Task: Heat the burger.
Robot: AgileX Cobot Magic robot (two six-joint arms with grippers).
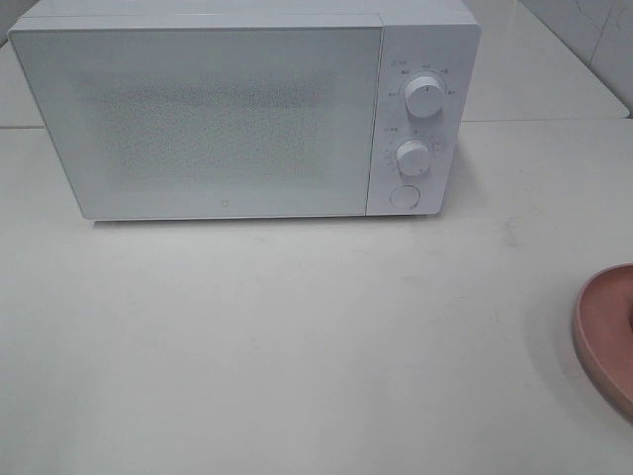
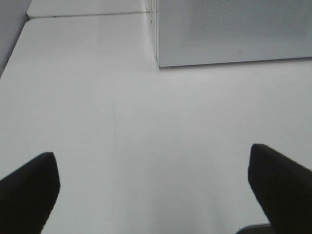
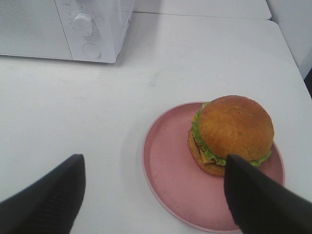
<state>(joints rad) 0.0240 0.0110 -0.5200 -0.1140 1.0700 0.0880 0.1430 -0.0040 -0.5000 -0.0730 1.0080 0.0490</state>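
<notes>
Presently: burger (image 3: 233,132) on pink plate (image 3: 168,165), nearest right gripper (image 3: 153,195), fingers apart, empty; microwave (image 1: 237,114) shut.

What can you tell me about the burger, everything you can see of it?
The burger shows only in the right wrist view. It is round and tall, with a glossy golden-brown top bun, a frill of green lettuce under it, a bit of yellow cheese and a bottom bun. It sits upright on the pink plate, off-centre, on the side away from the microwave. Nothing grips it: the right gripper is open above the plate, one finger overlapping the burger's edge in view.
</notes>
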